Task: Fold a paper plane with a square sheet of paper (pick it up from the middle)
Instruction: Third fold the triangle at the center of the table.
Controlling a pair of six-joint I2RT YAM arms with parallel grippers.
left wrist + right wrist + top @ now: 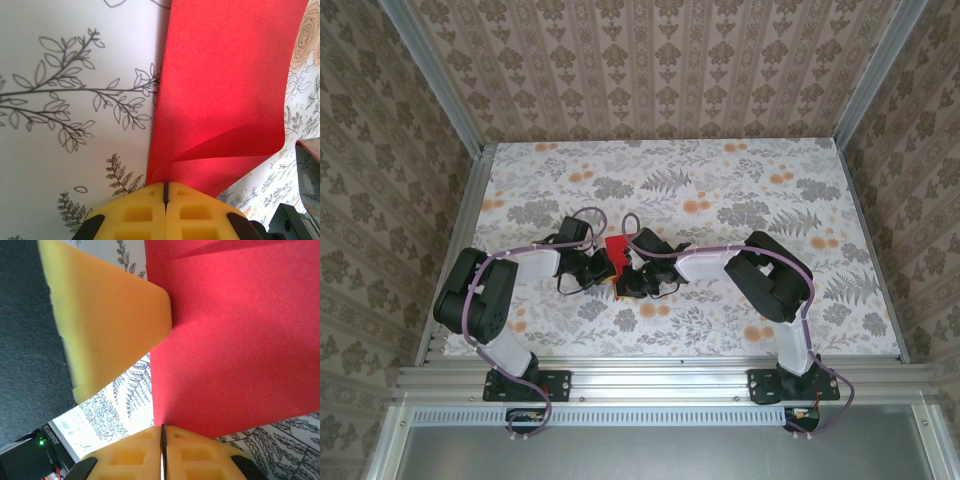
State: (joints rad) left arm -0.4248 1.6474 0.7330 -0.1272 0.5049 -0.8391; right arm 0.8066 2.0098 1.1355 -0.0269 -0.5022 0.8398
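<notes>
Near edge: aluminium rail (650, 378) carried both arm bases, with a lilac cable looped along each arm. The arms bent inward and the grippers met around mid-table.

Left gripper (597, 268) (165, 189): yellow moulded pads with square recesses, pressed together with only a thin dark seam between them. It was clamped on the red paper sheet (616, 250) (225, 90), which came straight out of the seam.

Right gripper (632, 280) (161, 434): same pads, same tight seam, pinching the sheet's (240, 340) near corner, close beside the left gripper. In the right wrist view a wedge-shaped yellow finger (115, 325) of the left gripper touched the sheet's edge.

The sheet was matte, finely grained and unmarked, held along one edge by the two grippers. One flap was folded over along a soft diagonal crease. Couldn't tell if it touched the table.

Table (740, 190): flat white surface printed with grey ferns and orange flowers. Beyond it were walls (650, 70) in beige damask wallpaper, with aluminium posts at the corners.
</notes>
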